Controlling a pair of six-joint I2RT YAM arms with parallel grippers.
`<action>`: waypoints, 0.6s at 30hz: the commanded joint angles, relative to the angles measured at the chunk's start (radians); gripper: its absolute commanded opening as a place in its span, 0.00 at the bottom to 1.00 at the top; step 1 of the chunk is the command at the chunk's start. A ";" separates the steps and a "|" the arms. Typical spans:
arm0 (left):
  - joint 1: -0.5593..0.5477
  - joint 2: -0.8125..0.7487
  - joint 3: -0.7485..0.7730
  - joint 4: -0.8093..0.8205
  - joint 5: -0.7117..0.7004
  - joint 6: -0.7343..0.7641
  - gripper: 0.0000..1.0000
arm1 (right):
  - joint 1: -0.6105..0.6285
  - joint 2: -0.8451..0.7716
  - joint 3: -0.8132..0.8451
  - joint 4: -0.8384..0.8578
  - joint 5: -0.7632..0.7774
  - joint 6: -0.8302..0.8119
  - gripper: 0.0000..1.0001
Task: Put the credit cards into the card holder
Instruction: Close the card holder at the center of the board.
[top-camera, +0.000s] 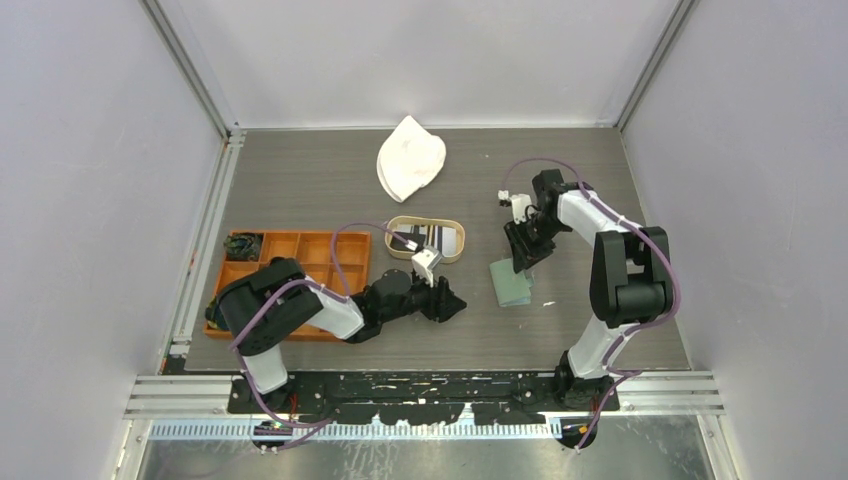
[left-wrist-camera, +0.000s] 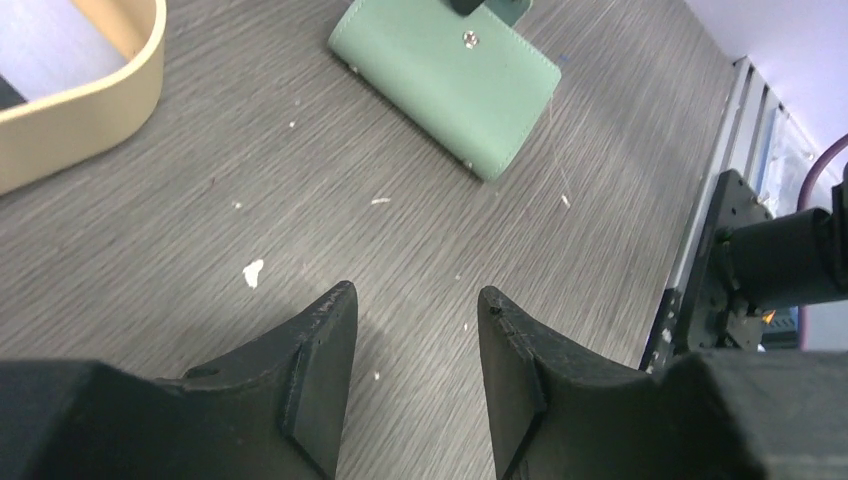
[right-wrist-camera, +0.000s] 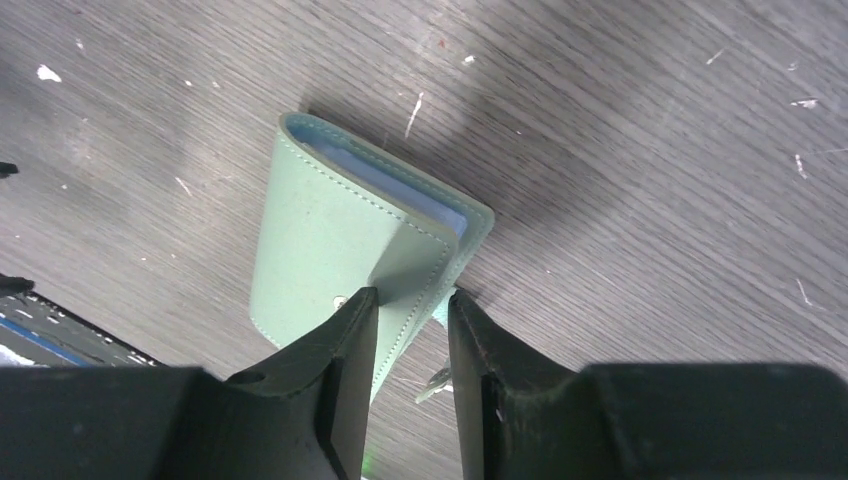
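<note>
Card holder (top-camera: 512, 285): sage-green, lying flat on table (top-camera: 300, 180), just right of oval tray (top-camera: 398, 225), in front of right arm. Snap stud shows on top face; pale-blue inner pockets show at one edge.
Surface: grey wood-grain top w/ small white flecks scattered, esp. near the holder.
Room: plain pale walls on 3 sides; metal rails at back corners & along near edge.
Oval tray: tan wooden rim, mid-table. Holds the credit cards (top-camera: 432, 237), black & white/pale, overlapping; count unclear.
Orange tray (top-camera: 300, 262): left part of table, many compartments, near corner hidden by left arm. Back-left compartment has a dark greenish clump (top-camera: 243, 243); can't tell what.
White cloth-like item (top-camera: 410, 160): folded, at back of table, well apart from trays.
Right gripper (right-wrist-camera: 412, 295): down on the holder, fingers part open, tips apart at the edge of its flap.
Left gripper (left-wrist-camera: 415, 295): fingers spread, nothing btwn them; low over bare table btwn orange tray & holder, tips aimed toward holder.
</note>
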 joint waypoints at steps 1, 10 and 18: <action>0.000 -0.058 -0.022 0.144 -0.003 0.053 0.49 | 0.001 -0.005 0.011 0.012 0.047 -0.013 0.39; 0.001 -0.121 -0.071 0.139 0.011 0.077 0.49 | 0.001 0.078 0.044 -0.051 -0.067 -0.023 0.42; 0.000 -0.297 -0.181 0.053 0.058 0.153 0.49 | 0.078 0.094 0.061 -0.116 -0.177 -0.120 0.22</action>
